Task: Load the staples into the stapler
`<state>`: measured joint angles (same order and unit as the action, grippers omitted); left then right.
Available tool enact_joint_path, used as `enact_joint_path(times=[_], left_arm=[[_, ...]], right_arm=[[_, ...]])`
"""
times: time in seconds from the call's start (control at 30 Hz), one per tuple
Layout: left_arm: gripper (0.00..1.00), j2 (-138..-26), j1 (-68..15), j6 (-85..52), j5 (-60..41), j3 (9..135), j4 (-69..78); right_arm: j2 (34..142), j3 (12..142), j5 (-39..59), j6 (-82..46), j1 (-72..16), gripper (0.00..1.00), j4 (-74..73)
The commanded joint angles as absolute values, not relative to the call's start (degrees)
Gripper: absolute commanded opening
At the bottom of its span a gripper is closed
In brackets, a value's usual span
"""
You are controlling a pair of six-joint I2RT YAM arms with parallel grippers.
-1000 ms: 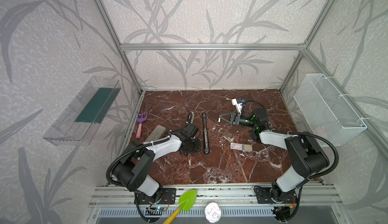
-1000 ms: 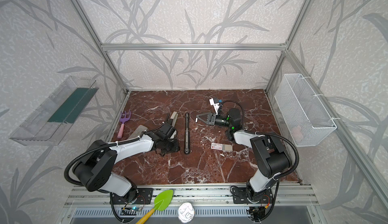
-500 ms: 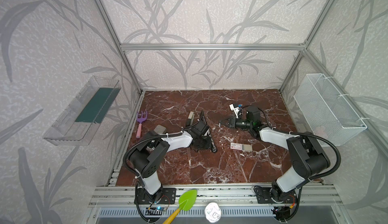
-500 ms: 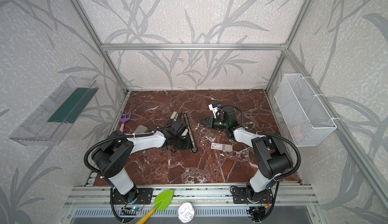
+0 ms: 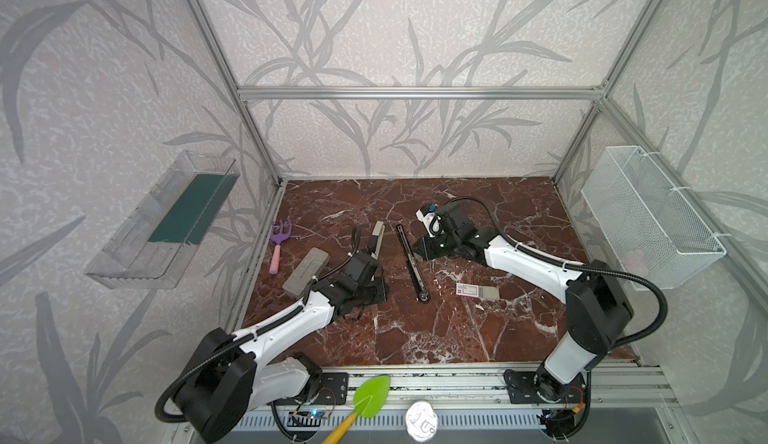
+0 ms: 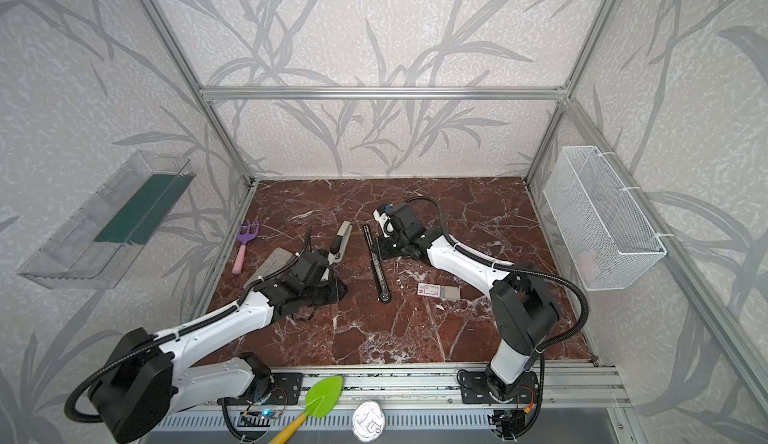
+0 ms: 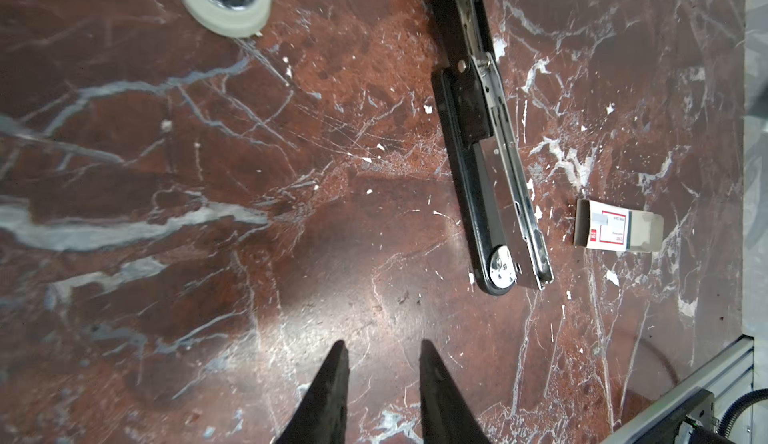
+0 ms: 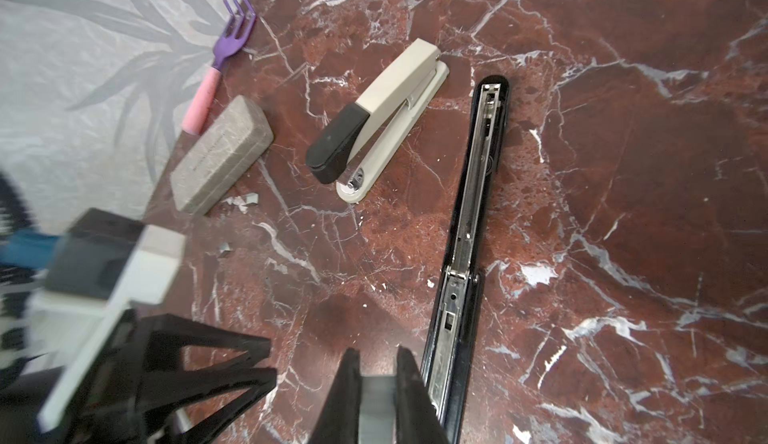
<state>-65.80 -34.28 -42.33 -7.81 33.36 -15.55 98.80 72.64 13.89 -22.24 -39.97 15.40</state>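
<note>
The right end effector (image 8: 378,354), low in the right wrist view, pinches the staples (image 8: 376,404), probably light and brittle, by their long sides; the left end effector (image 7: 382,344) hangs parted, empty.

The red-brown marble table (image 5: 415,338) carries a scatter of small things. Near its left edge lies a purple toy fork (image 5: 279,240) with a pink handle, and beside that a grey block (image 5: 305,271). A beige-and-black stapler (image 5: 377,236) lies near the middle. To its right lies a black stapler (image 5: 411,263), opened out flat. A small white box (image 5: 476,291) sits further right. A few loose staples (image 8: 245,200) lie by the grey block.
</note>
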Motion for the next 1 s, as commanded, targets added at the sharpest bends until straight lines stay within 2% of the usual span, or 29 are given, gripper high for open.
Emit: enact_joint_path(times=[0.0,0.23,0.97], left_arm=[[0.32,-63.2,-33.1,-43.8,-5.3,32.8,-17.6],[0.32,-62.3,-31.9,-44.3,-6.9,30.9,-16.5],[0.34,-62.1,-31.1,-43.6,-11.6,28.9,-12.0]], right_arm=[[102.6,76.2,2.8,-20.2,-42.4,0.15,24.5],[107.2,80.6,-3.1,-20.4,-45.0,0.15,27.1],[113.2,84.5,-4.6,-22.2,-45.9,0.15,25.5]])
